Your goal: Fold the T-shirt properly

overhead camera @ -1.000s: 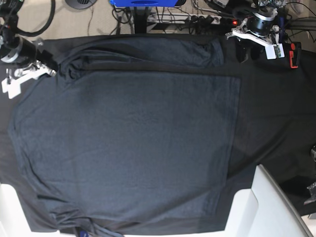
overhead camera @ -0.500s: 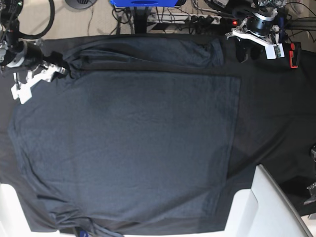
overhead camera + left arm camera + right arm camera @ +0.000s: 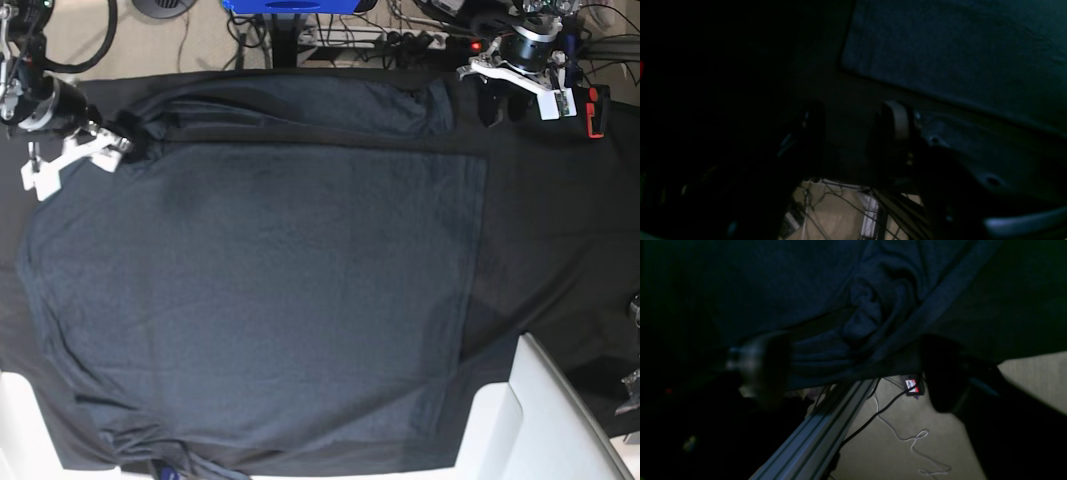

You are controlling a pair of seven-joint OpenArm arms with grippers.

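The T-shirt (image 3: 270,270) lies spread, folding still ahead; above its bunched edge, my right gripper (image 3: 857,363) stands wide, empty; my left (image 3: 853,110), beside it, is parted.

In the base view, your left arm (image 3: 548,35), at 1 o'clock, mixes black parts with silvery-grey ones. Its white bracket (image 3: 550,103) has angular, flared ends, and you can see 2 dark fingers (image 3: 490,108) below it. A narrow bright-red piece (image 3: 594,118) sits on its 3 o'clock side.

Your right arm (image 3: 22,65), at 10 o'clock, is also black with pale, silvery sections; its white bracket (image 3: 42,178) has blocky ends, and its fingertips are dark.

Your left wrist view shows 2 dark fingers with rounded ends and small pale glints, out of focus. Your right wrist view shows 2 blackish ones, with a blurred grey patch (image 3: 750,363) on the 9 o'clock finger. Markings are too blurred to read.
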